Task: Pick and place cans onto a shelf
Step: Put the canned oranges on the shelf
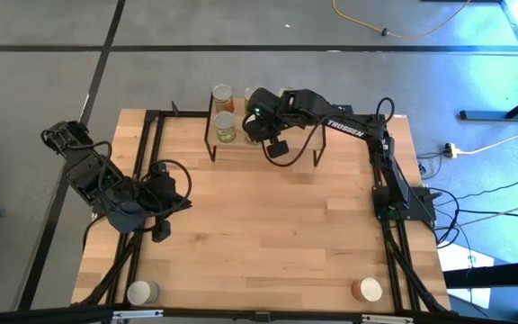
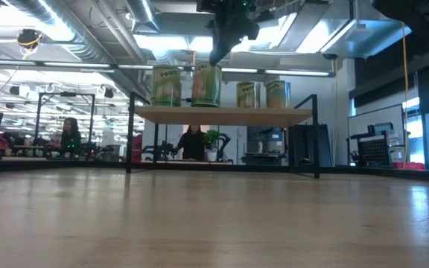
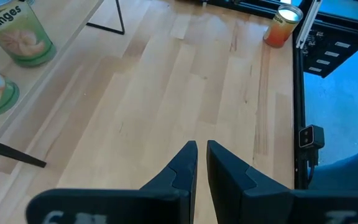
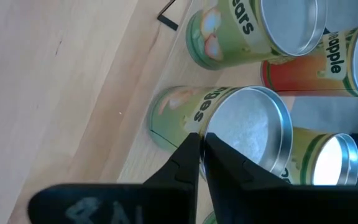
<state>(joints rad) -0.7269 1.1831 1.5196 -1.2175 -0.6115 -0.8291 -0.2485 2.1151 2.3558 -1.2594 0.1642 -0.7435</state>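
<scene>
With the right claw (image 1: 278, 148) hovering pressed together over the cans (image 2: 218, 85) crowding the shelf (image 2: 222, 114) at the frame's upper middle, two cans (image 1: 142, 292) are waiting near the counter's (image 1: 268, 234) bottom corners, and the left claw (image 1: 160, 232), also pressed together, is idling at left.

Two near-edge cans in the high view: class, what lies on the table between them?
Nothing: between the white-topped can and the orange can, the high view shows only bare tabletop.
</scene>
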